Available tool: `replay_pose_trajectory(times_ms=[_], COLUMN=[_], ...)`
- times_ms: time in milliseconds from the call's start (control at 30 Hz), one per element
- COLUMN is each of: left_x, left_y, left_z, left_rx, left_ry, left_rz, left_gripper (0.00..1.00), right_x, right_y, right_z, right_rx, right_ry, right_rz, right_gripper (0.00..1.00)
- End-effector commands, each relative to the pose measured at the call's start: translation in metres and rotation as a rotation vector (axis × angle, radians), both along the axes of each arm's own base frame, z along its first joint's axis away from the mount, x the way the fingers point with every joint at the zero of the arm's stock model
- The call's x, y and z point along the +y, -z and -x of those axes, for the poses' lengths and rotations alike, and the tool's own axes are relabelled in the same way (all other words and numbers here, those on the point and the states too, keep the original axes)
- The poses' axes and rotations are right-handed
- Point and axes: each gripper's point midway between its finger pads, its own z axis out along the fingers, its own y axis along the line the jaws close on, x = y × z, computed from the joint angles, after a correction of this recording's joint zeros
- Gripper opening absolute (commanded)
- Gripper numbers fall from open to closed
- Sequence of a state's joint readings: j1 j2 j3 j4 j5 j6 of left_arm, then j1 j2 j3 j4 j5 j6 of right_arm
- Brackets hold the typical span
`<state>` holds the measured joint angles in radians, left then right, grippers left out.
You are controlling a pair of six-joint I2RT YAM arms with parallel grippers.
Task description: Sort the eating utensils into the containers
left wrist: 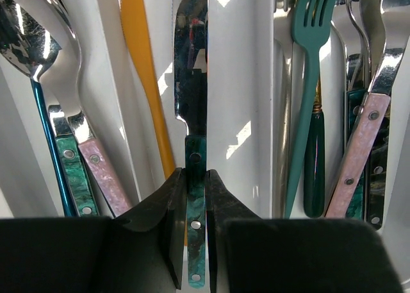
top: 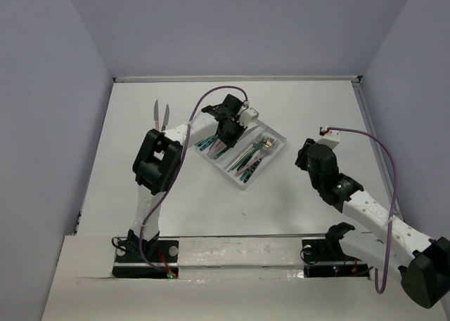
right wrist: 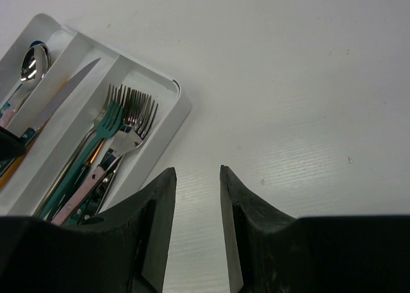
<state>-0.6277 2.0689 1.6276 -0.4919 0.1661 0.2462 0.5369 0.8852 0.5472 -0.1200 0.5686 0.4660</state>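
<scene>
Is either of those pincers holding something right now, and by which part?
The left pincer grips a knife by its green handle, at the tray's middle compartment. The right pincer is open and holds nothing.

White matte table (top: 316, 110), faint streaked grain in the right wrist view. Pale lavender on three sides: back wall (top: 239, 26), left wall (top: 42, 138), right wall (top: 415, 68). Thin grey trim (top: 239, 77) along table's far edge. Pale board strip (top: 239, 247) across the near edge. Light even, shadows soft
</scene>
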Motion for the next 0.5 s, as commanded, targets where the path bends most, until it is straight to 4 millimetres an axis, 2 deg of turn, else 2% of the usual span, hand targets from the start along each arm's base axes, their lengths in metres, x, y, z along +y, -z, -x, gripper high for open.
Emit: replay_pose_trajectory(times_ms=[0,100,167,267,467], left_x=[-0.008,-0.008,-0.006,-0.006,-0.005], left_y=[-0.003,-0.001,-0.001,-0.006,-0.028], left_z=[0.002,0.0,0.0,0.0,-0.008], left_rx=[0.022,0.014,0.009,-0.001,-0.058], left_ry=[0.0,-0.006,-0.011,-0.011,-0.016], left_rz=[0.024,0.02,0.016,0.019,0.039], left_gripper=[0.0,0.01,0.06,0.25,0.52], right_x=[-0.001,-0.001,-0.001,0.0,0.002], right_y=[-0.023,-0.022,-0.024,-0.023,-0.023], right_z=[-0.008,-0.007,-0.007,-0.007,-0.007], right_rx=[-0.068,-0.07,-0.074,-0.072,-0.07], right_ry=[0.018,0.016,0.017,0.013,0.002], right_rz=[-0.012,-0.016,-0.018,-0.019,-0.023], right_gripper=[0.4,0.4,0.4,0.4,0.4])
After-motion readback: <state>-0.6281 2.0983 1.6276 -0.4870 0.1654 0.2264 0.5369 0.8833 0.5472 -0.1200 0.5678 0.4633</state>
